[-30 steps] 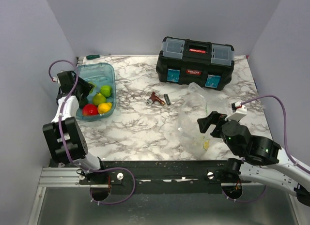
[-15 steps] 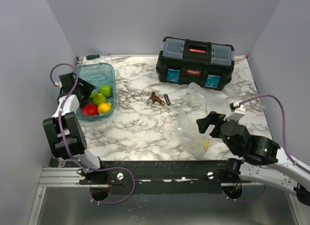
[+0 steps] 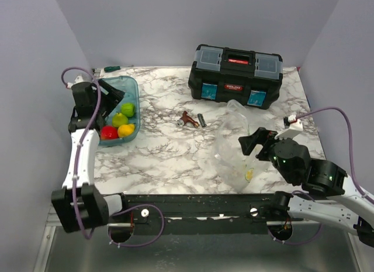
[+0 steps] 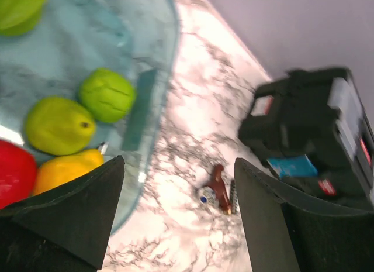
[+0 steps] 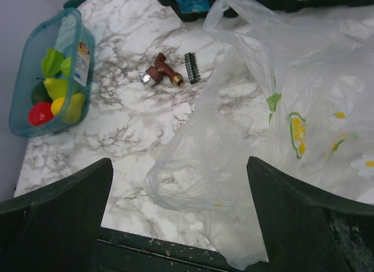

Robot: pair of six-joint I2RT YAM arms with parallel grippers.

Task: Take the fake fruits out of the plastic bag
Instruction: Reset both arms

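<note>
Several fake fruits lie in a teal tub [image 3: 132, 89] at the left: a lime-green one [image 3: 127, 109], a green pear [image 3: 120, 120], a red one [image 3: 108, 132] and a yellow one [image 3: 126, 130]. My left gripper [image 3: 111, 95] hangs open and empty over the tub's left side. In the left wrist view the lime-green fruit [image 4: 107, 95], pear [image 4: 58, 124], red fruit [image 4: 14, 172] and yellow fruit [image 4: 67, 169] lie beyond my left gripper [image 4: 178, 213]. The clear plastic bag [image 3: 232, 144] lies crumpled at centre right. My right gripper [image 3: 251, 142] stands open above the bag [image 5: 234, 149], touching nothing.
A black toolbox [image 3: 236, 76] stands at the back. A brown fitting [image 3: 187, 119] and a black bit strip [image 3: 201, 120] lie mid-table between tub and bag. A green-handled screwdriver [image 3: 111, 68] lies at the back left. The bag carries yellow and green flower prints [image 5: 299, 131].
My left arm has risen and swung back from the tub, and its jaws have widened. My right arm has shifted slightly; its jaws stay wide.
</note>
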